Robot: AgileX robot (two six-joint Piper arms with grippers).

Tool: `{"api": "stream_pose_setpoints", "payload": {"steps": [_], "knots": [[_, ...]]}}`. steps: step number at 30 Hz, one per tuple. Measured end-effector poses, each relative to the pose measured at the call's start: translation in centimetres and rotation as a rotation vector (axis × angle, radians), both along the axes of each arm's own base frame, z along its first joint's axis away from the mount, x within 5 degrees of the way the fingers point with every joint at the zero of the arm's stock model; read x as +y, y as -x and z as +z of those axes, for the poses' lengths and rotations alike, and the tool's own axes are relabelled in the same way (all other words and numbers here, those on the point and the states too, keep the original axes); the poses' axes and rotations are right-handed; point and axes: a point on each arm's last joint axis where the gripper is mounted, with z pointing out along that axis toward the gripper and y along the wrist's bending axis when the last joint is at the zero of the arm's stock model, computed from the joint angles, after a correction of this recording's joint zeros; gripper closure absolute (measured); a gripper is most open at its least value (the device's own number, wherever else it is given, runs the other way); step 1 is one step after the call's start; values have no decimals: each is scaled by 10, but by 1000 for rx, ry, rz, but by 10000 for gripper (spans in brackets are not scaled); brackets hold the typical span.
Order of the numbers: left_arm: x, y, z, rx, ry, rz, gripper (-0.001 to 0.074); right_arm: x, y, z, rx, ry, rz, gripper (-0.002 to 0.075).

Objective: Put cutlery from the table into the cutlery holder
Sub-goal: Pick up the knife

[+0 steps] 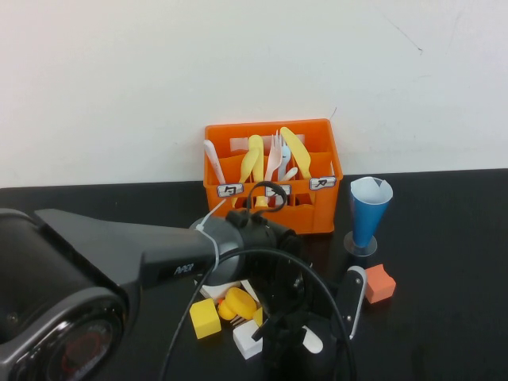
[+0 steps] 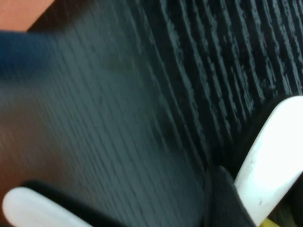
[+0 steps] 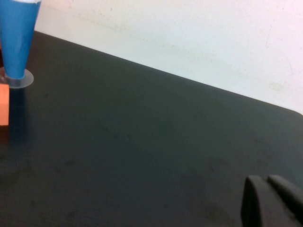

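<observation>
Your left arm reaches forward and bends down at the wrist, setting the left gripper (image 1: 305, 337) low over the table (image 1: 444, 317), jaws spread around a cream-white knife (image 1: 355, 300). The cutlery holder (image 1: 272, 176) stands behind. Your right gripper (image 3: 272, 201) hovers closed.
</observation>
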Motion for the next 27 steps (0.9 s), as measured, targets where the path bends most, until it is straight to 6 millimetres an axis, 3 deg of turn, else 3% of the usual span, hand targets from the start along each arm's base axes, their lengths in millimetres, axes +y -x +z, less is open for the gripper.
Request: {"api": "stream_pose_setpoints", "payload": {"steps": [8, 15, 22, 27], "knots": [[-3, 0, -2, 24, 27, 9, 463, 0, 0, 0, 0, 0, 0, 729], [-5, 9, -4, 146, 49, 101, 577, 0, 0, 0, 0, 1, 0, 729], [-4, 13, -5, 240, 57, 278, 577, 0, 0, 0, 0, 2, 0, 729], [-4, 13, -5, 248, 59, 306, 567, 0, 0, 0, 0, 2, 0, 729]]}}
